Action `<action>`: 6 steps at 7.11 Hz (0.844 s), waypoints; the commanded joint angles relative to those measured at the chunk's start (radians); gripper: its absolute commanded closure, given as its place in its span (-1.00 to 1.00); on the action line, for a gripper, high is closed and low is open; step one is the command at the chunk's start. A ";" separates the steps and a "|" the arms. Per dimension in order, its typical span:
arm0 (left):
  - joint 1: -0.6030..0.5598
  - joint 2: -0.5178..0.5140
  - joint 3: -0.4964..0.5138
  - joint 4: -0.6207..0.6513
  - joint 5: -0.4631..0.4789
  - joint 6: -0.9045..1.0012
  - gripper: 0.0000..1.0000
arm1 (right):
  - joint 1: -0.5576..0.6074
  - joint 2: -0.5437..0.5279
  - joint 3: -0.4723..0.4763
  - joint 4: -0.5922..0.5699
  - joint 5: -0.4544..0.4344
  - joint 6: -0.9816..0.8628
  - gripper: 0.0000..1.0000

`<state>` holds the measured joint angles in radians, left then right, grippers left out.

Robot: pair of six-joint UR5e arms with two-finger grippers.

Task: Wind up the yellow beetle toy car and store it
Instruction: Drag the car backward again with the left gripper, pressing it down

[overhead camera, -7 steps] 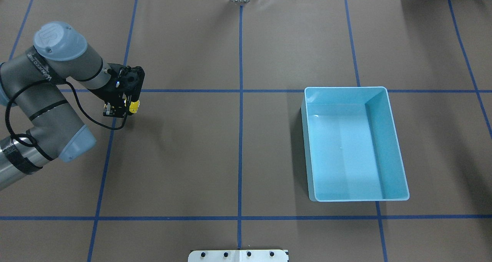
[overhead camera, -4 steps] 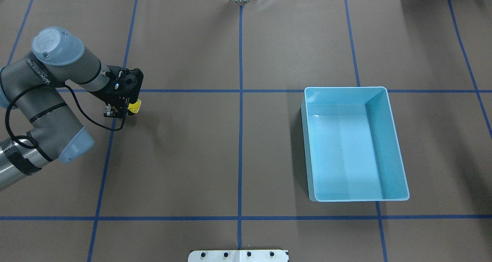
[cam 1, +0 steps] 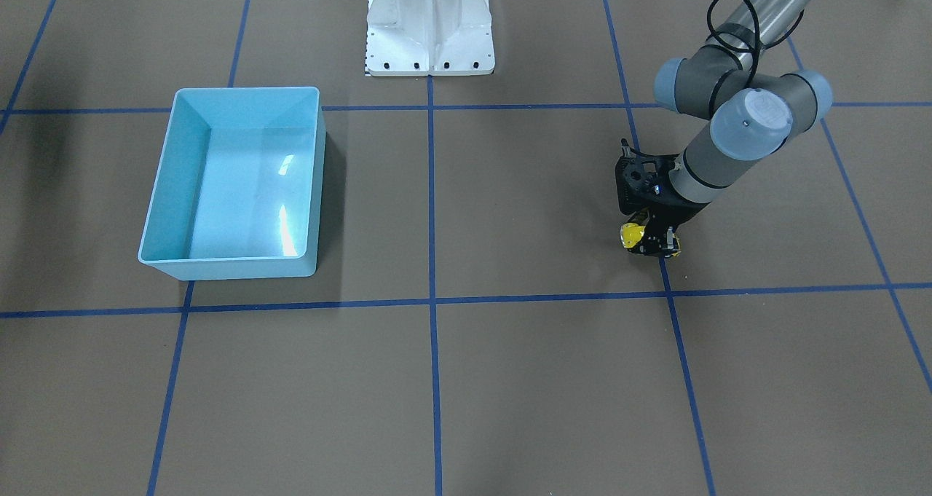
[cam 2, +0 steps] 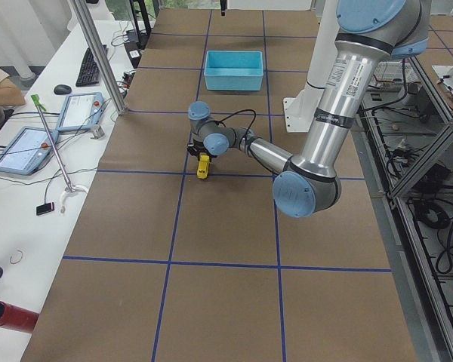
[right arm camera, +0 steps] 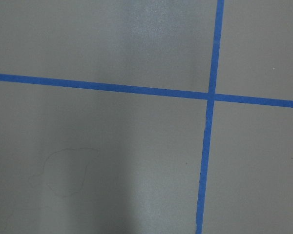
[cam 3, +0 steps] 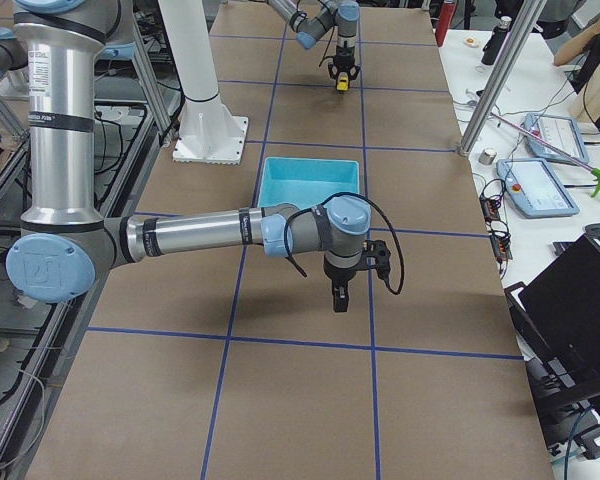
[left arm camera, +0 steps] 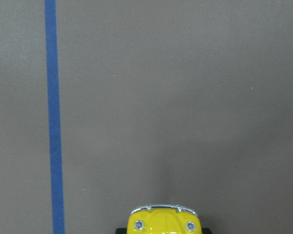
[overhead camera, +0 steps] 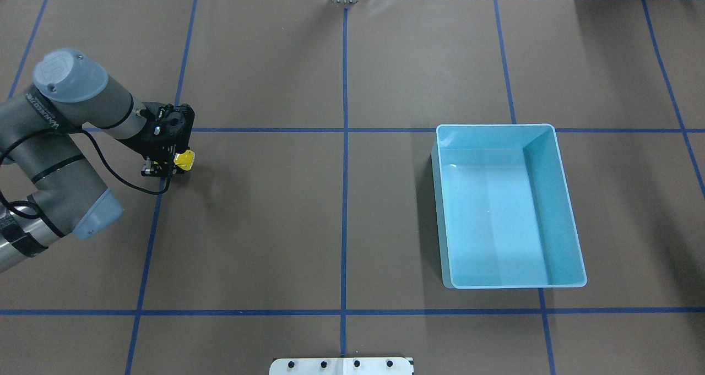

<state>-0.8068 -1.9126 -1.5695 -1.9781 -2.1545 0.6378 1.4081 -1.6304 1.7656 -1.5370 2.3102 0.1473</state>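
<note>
The yellow beetle toy car point(overhead camera: 184, 159) sits low at the brown table's left side, its wheels at or near the surface. My left gripper point(overhead camera: 171, 164) is shut on it from above. The car point(cam 1: 630, 234) pokes out beside the black fingers in the front-facing view. Its nose point(left arm camera: 163, 225) fills the bottom edge of the left wrist view. The light blue bin point(overhead camera: 556, 143) stands empty on the right half, far from the car. My right gripper point(cam 3: 338, 300) shows only in the exterior right view, hanging over bare table near the bin point(cam 3: 310, 185); I cannot tell whether it is open or shut.
Blue tape lines point(overhead camera: 345, 143) divide the brown table into a grid. The robot's white base plate point(cam 1: 429, 37) sits at the table's near middle edge. Side tables with tablets point(cam 2: 26, 147) and a person's arm lie beyond the table's far edge.
My left arm has drawn back to the left and slightly toward the robot, carrying the yellow car with it. The bin has not moved.
</note>
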 commanded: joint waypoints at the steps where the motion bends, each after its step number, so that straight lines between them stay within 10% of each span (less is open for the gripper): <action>1: 0.000 0.006 0.009 -0.022 -0.027 -0.001 0.95 | -0.001 0.000 0.000 0.000 0.000 0.000 -1.00; 6: 0.001 0.006 0.026 -0.037 -0.035 -0.001 0.95 | -0.001 0.000 -0.002 0.000 0.001 0.005 -1.00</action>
<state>-0.8061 -1.9068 -1.5522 -2.0053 -2.1878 0.6366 1.4067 -1.6306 1.7642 -1.5371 2.3108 0.1511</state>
